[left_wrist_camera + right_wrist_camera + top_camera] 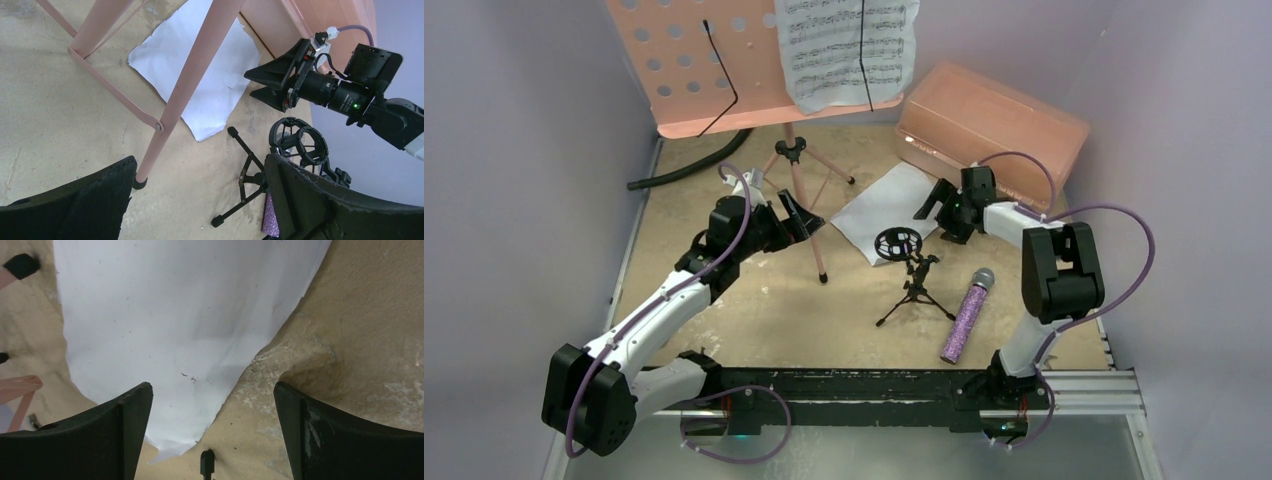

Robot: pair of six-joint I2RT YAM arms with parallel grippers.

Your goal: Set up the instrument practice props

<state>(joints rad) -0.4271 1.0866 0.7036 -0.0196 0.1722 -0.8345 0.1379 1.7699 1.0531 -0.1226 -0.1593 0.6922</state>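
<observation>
The pink perforated music stand (714, 70) stands at the back on tripod legs (195, 75) and holds one sheet-music page (844, 50). Another white page (889, 205) lies flat on the table. The black tripod mic stand (909, 275) with its empty ring mount (300, 142) stands beside that page. The purple glitter microphone (967, 315) lies on the table to its right. My left gripper (802, 222) is open and empty next to the stand's front leg. My right gripper (934, 210) is open and empty, low over the flat page's edge (175, 315).
A salmon plastic box (994, 125) sits at the back right, just behind my right gripper. A black hose (689, 170) lies at the back left. Pale walls close in on both sides. A black rail (874, 385) runs along the near edge.
</observation>
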